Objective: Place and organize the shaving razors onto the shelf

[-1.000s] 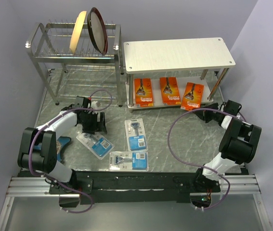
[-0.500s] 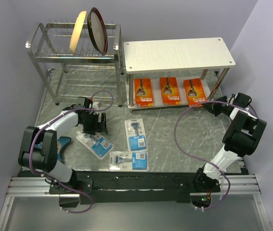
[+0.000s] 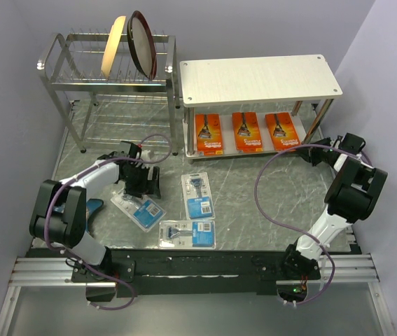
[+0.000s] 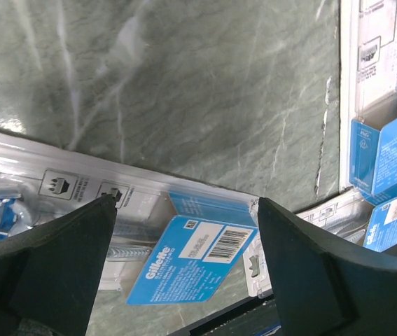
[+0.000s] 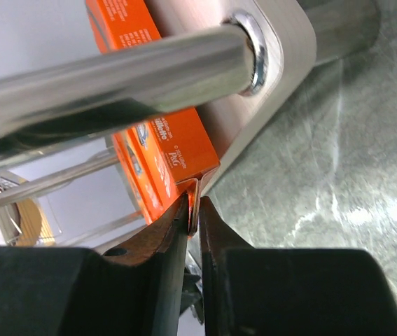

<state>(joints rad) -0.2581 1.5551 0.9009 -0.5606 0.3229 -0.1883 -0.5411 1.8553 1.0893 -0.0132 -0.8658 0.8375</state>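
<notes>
Three orange shaving razors (image 3: 210, 134) (image 3: 247, 131) (image 3: 283, 131) lie side by side on the lower board of the white shelf (image 3: 258, 78). My right gripper (image 3: 309, 154) is at the shelf's right front corner, shut on the edge of the rightmost orange pack (image 5: 163, 150); the right wrist view shows its flange pinched between the jaws (image 5: 193, 210). Three clear-and-blue razor packs (image 3: 138, 208) (image 3: 198, 195) (image 3: 187, 234) lie flat on the table. My left gripper (image 3: 144, 187) hovers open just above the leftmost one (image 4: 191, 266), nothing between its fingers (image 4: 184, 210).
A chrome dish rack (image 3: 107, 77) holding two plates stands at the back left, beside the shelf. A chrome shelf leg (image 5: 114, 70) crosses close above my right gripper. A blue object (image 3: 92, 208) lies beside the left arm. Walls close in on both sides.
The right gripper has drawn back to the right, and the third orange pack has turned from tilted to straight on the lower board. The left gripper has shifted slightly right and opened a little wider.
</notes>
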